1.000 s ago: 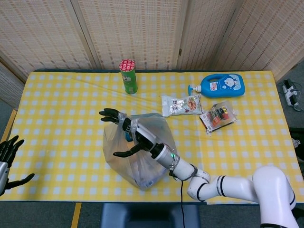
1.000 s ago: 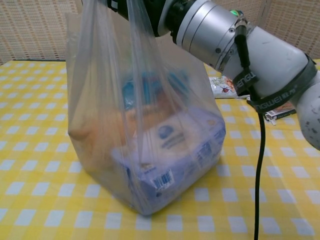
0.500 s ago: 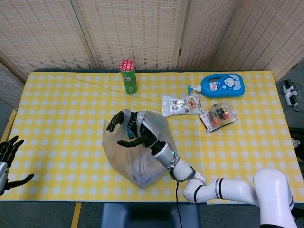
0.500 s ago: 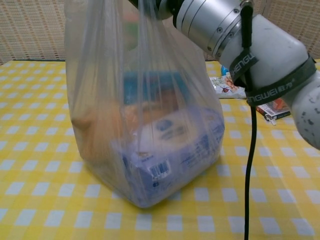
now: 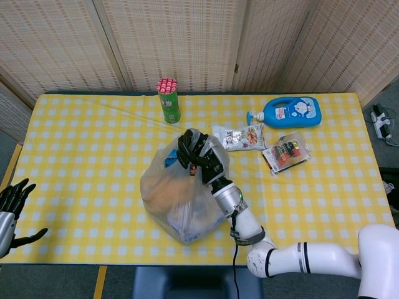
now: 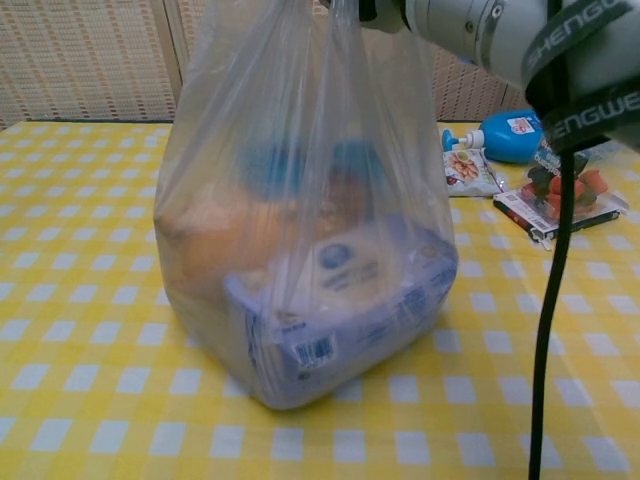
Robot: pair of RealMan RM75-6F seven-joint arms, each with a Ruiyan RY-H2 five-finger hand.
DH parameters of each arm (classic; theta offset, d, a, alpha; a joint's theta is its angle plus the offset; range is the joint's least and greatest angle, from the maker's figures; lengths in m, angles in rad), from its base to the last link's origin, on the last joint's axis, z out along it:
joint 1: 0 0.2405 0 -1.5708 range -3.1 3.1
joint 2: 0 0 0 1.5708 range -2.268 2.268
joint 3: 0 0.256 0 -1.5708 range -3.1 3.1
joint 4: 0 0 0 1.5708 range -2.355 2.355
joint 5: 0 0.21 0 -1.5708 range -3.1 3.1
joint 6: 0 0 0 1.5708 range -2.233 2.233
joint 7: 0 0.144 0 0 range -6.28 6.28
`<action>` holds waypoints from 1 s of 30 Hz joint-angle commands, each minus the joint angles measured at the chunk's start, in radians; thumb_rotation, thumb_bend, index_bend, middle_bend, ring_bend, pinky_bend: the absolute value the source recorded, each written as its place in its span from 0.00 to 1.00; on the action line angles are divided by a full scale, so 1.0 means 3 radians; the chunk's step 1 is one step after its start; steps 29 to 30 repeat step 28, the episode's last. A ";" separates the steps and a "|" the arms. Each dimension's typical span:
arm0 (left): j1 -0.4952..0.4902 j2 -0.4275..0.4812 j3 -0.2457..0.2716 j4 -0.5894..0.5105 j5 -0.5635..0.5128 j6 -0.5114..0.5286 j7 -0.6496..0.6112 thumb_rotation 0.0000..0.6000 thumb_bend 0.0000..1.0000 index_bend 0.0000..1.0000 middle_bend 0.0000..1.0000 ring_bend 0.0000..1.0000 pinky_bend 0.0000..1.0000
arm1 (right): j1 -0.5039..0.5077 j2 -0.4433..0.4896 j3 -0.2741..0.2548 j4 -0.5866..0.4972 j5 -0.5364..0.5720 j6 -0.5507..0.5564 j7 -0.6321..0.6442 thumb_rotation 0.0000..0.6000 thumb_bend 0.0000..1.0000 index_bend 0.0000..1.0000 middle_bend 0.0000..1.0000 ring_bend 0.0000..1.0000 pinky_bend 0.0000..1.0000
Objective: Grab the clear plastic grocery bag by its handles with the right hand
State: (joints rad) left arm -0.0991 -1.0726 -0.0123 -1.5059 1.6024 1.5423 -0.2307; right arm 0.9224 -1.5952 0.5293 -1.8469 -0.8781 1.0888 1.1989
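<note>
Green can (image 5: 168, 100) (upright) behind bag (image 5: 176, 202).

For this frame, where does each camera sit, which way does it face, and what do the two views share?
Head view: high above the table's near edge, looking down on the yellow checked table; it shows the right hand gripping the clear bag at its handles, and the left hand at the lower left.
Chest view: above the tabletop, facing across it at a downward slant; the bag fills the frame, with only the right forearm visible.
Shared: the bag and the blue bottle.
</note>
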 commanded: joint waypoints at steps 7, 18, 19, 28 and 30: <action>-0.0017 -0.0024 0.0023 -0.0042 0.0029 -0.0033 0.0097 1.00 0.16 0.00 0.00 0.00 0.00 | -0.0185 0.0679 0.1065 -0.0657 0.0852 -0.0964 -0.0129 1.00 0.47 0.71 0.74 0.84 0.86; -0.0030 -0.0025 0.0011 -0.0052 -0.0009 -0.0064 0.0108 1.00 0.16 0.00 0.00 0.00 0.00 | -0.0369 0.1015 0.1673 -0.0971 0.0808 -0.1114 -0.0061 1.00 0.48 0.71 0.74 0.83 0.87; -0.0030 -0.0026 0.0010 -0.0052 -0.0010 -0.0065 0.0113 1.00 0.16 0.00 0.00 0.00 0.00 | -0.0378 0.1038 0.1674 -0.1006 0.0826 -0.1094 -0.0092 1.00 0.47 0.71 0.74 0.83 0.87; -0.0038 -0.0025 0.0021 -0.0064 0.0024 -0.0059 0.0117 1.00 0.16 0.00 0.00 0.00 0.00 | -0.0361 0.1026 0.1555 -0.1040 0.0874 -0.0974 -0.0253 1.00 0.47 0.71 0.74 0.83 0.87; -0.0038 -0.0025 0.0021 -0.0064 0.0024 -0.0059 0.0117 1.00 0.16 0.00 0.00 0.00 0.00 | -0.0361 0.1026 0.1555 -0.1040 0.0874 -0.0974 -0.0253 1.00 0.47 0.71 0.74 0.83 0.87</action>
